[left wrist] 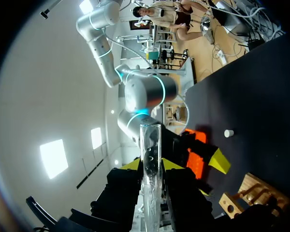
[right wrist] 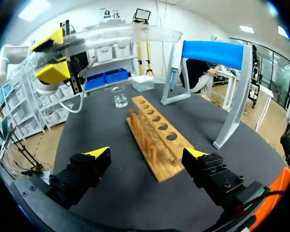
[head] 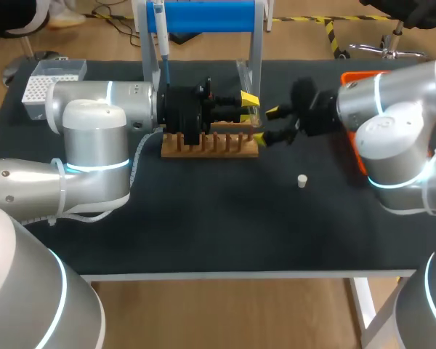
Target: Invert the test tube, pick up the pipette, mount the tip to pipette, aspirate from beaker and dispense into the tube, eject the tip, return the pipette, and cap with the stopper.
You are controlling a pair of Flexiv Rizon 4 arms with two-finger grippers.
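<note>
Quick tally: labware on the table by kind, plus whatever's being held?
Test tube: 1
Wooden rack: 1
Stopper: 1
Beaker: 1
Pipette: 1
Tip box: 1
Total: 6

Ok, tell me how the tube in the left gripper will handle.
The tube looks clear and thin-walled, so probably fragile and light. Its smooth round wall may slip in the left gripper; laid down it would likely roll.
</note>
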